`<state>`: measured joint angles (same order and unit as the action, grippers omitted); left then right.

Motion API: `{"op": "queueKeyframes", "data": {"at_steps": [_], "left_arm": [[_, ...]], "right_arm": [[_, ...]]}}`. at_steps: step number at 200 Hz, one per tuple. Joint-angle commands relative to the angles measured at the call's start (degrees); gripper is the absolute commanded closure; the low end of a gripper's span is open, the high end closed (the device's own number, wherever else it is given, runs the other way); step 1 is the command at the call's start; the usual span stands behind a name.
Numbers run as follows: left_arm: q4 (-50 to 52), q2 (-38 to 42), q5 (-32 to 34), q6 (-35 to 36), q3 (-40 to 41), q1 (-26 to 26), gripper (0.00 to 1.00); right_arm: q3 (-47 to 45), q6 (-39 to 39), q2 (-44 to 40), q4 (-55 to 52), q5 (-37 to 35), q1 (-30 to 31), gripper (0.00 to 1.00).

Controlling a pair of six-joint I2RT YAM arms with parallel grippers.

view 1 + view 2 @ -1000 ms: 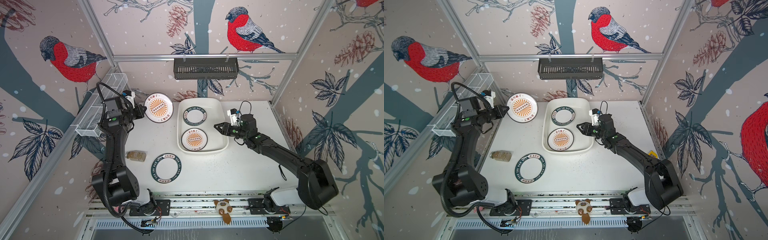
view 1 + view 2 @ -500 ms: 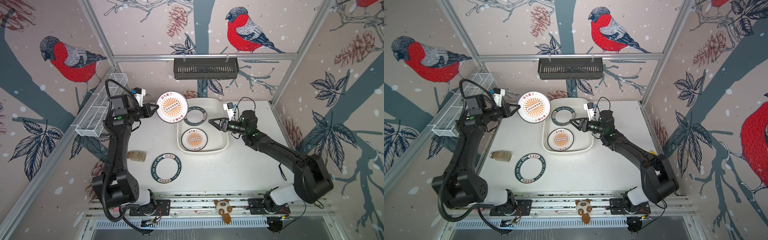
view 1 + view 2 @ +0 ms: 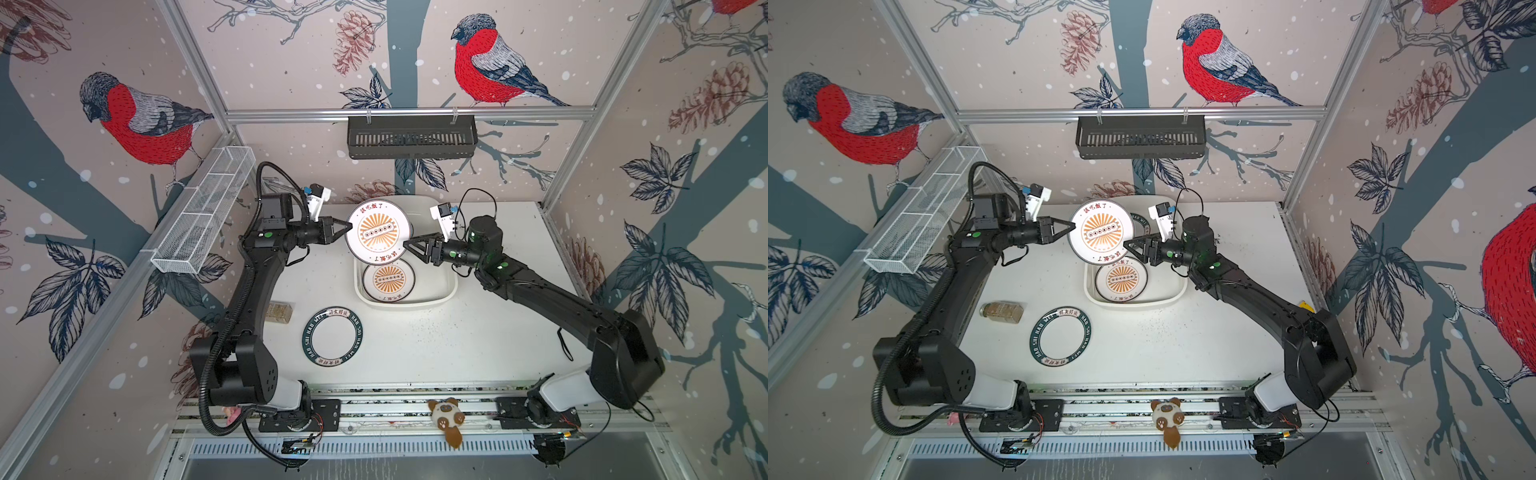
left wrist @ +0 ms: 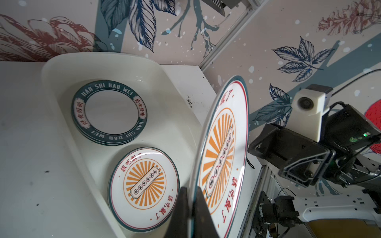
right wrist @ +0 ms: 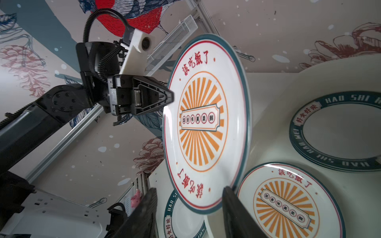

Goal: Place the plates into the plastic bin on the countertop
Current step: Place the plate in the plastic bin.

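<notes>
Clamped at one rim by the left fingers (image 4: pixel 201 214) and straddled, ungripped, by the spread right fingers (image 5: pixel 233 212), the sunburst plate (image 3: pixel 377 232) is held tilted above the plastic bin (image 3: pixel 415 302) and could be dropped if released early.

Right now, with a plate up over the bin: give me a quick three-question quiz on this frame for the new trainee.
1. True or false: the left end effector is shut on the rim of the raised sunburst plate.
2. The green-rimmed plate outside the plastic bin lies on: A) the countertop; B) the wire-mesh basket; C) the black slotted basket.
3. Are the right end effector's jaws open or shut?

Key: 1 true. 2 A. 3 open, standing either side of the raised sunburst plate's rim without clamping it.
</notes>
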<state>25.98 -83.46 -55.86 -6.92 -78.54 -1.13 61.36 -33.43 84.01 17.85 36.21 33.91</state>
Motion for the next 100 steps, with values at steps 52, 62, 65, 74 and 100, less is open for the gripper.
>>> {"op": "queueKeyframes", "data": {"at_steps": [52, 62, 65, 74, 100], "left_arm": [[-2.8, 1.6, -4.4, 1.5, 1.6, 1.5, 1.00], [-3.2, 1.6, -4.8, 1.2, 1.8, 1.5, 1.00], [-3.3, 1.6, -4.9, 1.1, 1.9, 1.5, 1.00], [-3.4, 1.6, -4.9, 0.9, 1.8, 1.6, 1.00], [-3.4, 1.8, -5.5, 1.0, 2.0, 2.0, 1.00]], "right_arm": [[-4.7, 3.3, -6.6, -2.9, -10.1, 0.5, 0.48], [-4.7, 3.3, -6.7, -3.1, -10.1, 0.5, 0.48], [-4.7, 3.3, -6.8, -3.1, -10.1, 0.6, 0.48], [-4.8, 3.3, -6.8, -3.1, -9.9, 0.6, 0.48], [-4.6, 3.0, -6.1, -2.2, -8.6, 0.5, 0.49]]}}
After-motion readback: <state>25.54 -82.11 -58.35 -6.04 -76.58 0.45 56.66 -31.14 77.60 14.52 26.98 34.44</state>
